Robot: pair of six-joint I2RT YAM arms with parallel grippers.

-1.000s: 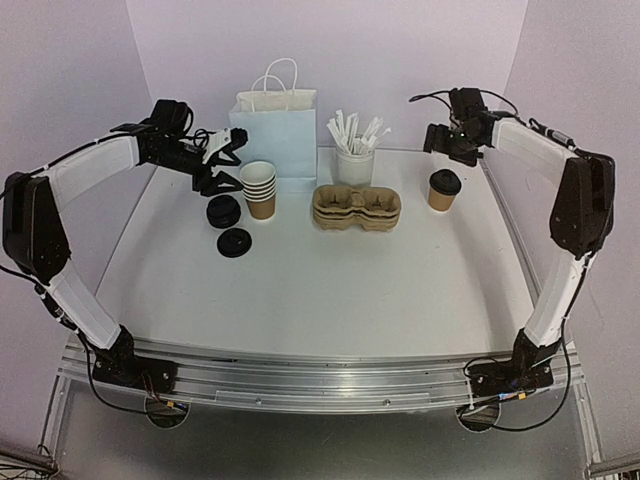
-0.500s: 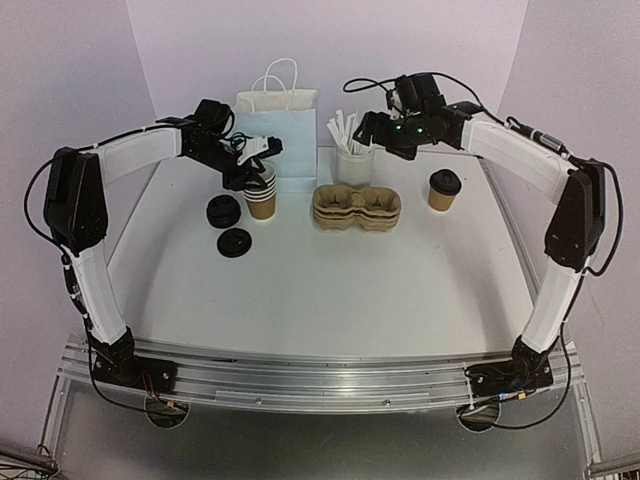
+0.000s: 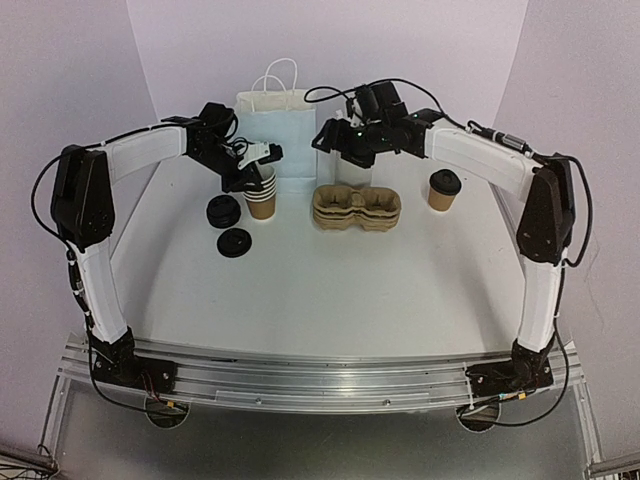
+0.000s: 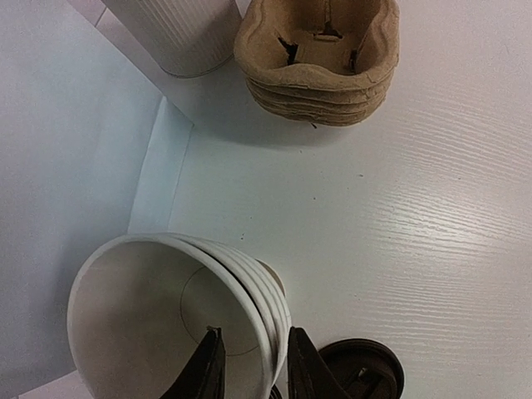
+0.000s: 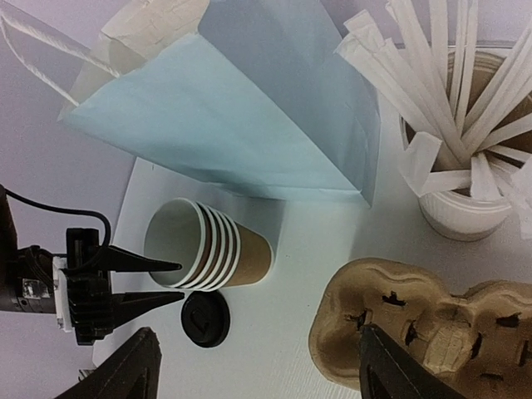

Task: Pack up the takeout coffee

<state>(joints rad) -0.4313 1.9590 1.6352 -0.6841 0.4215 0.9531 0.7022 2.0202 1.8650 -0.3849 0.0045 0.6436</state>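
Nested round kraft cups (image 3: pixel 261 190) stood by a paper bag (image 3: pixel 277 135). The left gripper (image 4: pixel 253 332) straddled their rim, grip unclear; the right gripper (image 5: pixel 256 331) gaped empty.

Nested kraft cups (image 3: pixel 260 192) upright beside black lids (image 3: pixel 222 212); lidded cup (image 3: pixel 442 190) apart.

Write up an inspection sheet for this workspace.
Surface: white table, no spill seen.
Job's things: stack of brown cups beside black lids; lidded cup at far right.
Clutter: carrier stack, blue paper bag, straw cup.
Grippers: left gripper straddles the stack's rim, one finger inside, clamp not clear; right gripper open, holding nothing, near the straw cup.
Cables: black cable loops over the right arm, away from the items.
Surroundings: lavender walls, metal rail at the near edge.
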